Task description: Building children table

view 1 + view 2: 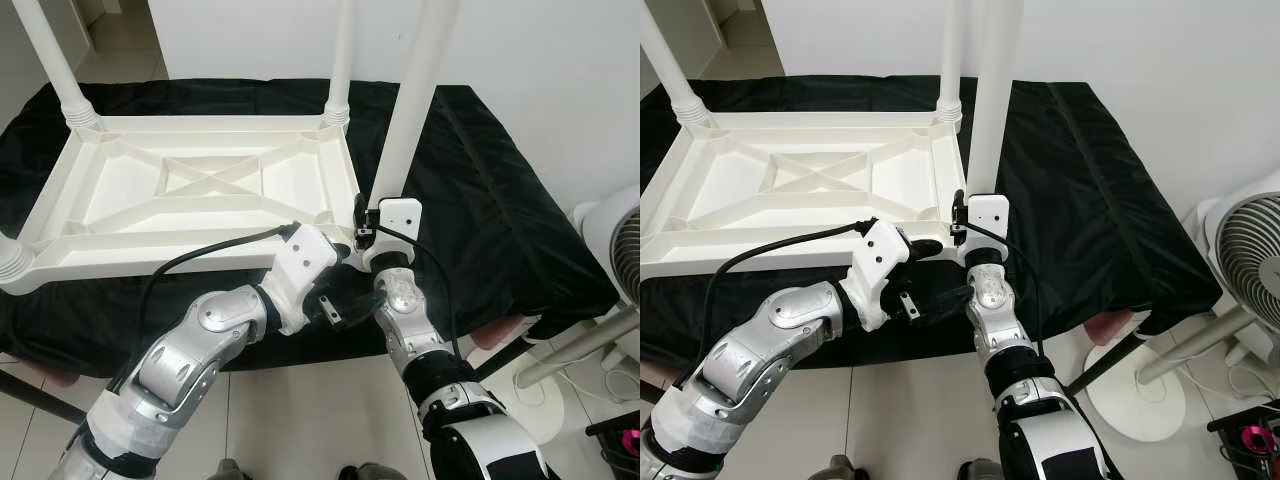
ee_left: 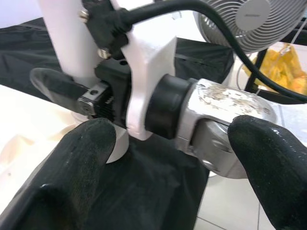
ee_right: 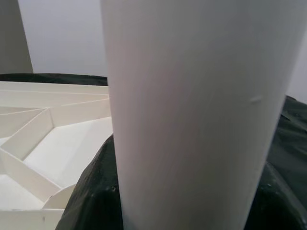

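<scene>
Here, the right gripper (image 1: 362, 222) grips the bottom end of a white table leg (image 1: 410, 110), its fingers closed around the tube just above the near right corner of the upturned tabletop (image 1: 190, 190). The left gripper (image 1: 335, 290) sits just beside it on the near side. Its 2 fingers (image 2: 81, 158) are spread wide and hold nothing; they straddle the right wrist.

The step in hand appears to be seating this 4th leg in the near right corner socket. To do it well, keep the leg upright, centre its end over the socket, then press straight down; a tilted leg would likely bind. The left gripper could brace the tabletop rim so the frame does not slide on the cloth.

The tabletop lies underside up, its ribs and crossed braces showing. 3 legs already stand in their sockets: 1 at the near left, 1 at the far left (image 1: 55, 60) and 1 at the far right (image 1: 340, 60).

The work surface is a black cloth (image 1: 500, 220) over a low platform. The floor is pale tile, the far wall is white, and a standing fan (image 1: 620, 260) sits at the right.
</scene>
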